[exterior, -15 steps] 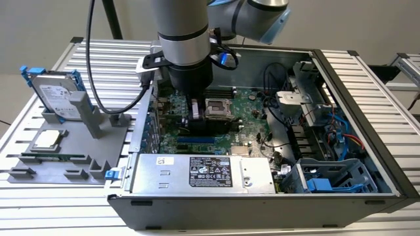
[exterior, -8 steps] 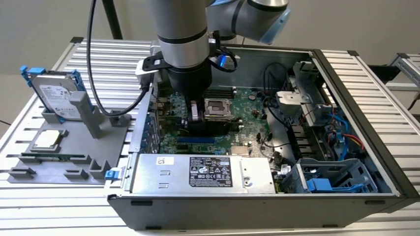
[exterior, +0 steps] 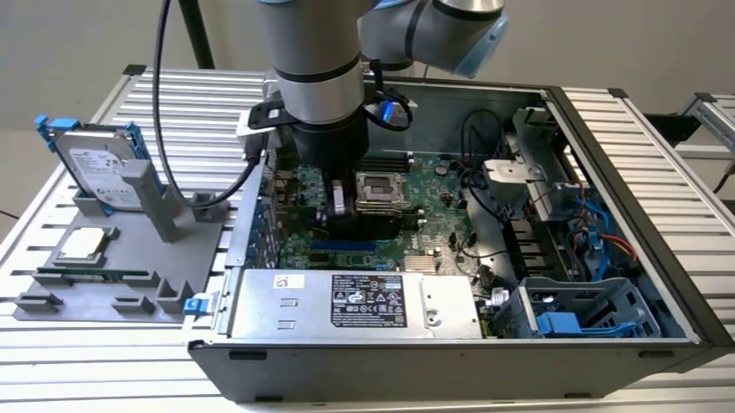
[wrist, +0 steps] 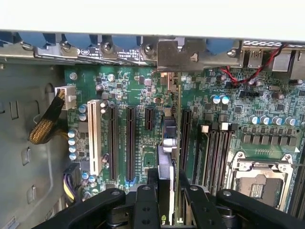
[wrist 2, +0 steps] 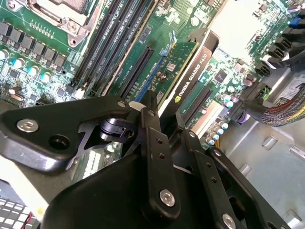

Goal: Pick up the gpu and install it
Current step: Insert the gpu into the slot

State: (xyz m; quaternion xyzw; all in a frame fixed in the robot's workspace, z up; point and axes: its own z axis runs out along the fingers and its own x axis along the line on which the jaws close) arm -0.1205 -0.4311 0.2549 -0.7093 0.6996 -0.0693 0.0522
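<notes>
The gpu [wrist 2: 187, 72] stands on edge between my fingers, its green board on one face and its black shroud on the other. My gripper [wrist 2: 167, 125] is shut on its top edge. In the first wrist view the gpu [wrist: 167, 143] lies in line with the expansion slots [wrist: 129, 143], and its silver bracket [wrist: 172, 53] is at the case's rear wall. I cannot tell whether the card touches its slot. In the exterior view my gripper [exterior: 341, 206] reaches down into the open computer case [exterior: 643, 215], above the motherboard [exterior: 442, 185].
The CPU socket [exterior: 379, 189] and RAM slots [wrist: 214, 148] lie close beside the card. The power supply [exterior: 356, 301] fills the case's near side, with cables [exterior: 597, 232] and a blue drive cage [exterior: 574, 323] at the exterior view's right. A grey fixture [exterior: 115, 258] outside holds a hard drive [exterior: 101, 168].
</notes>
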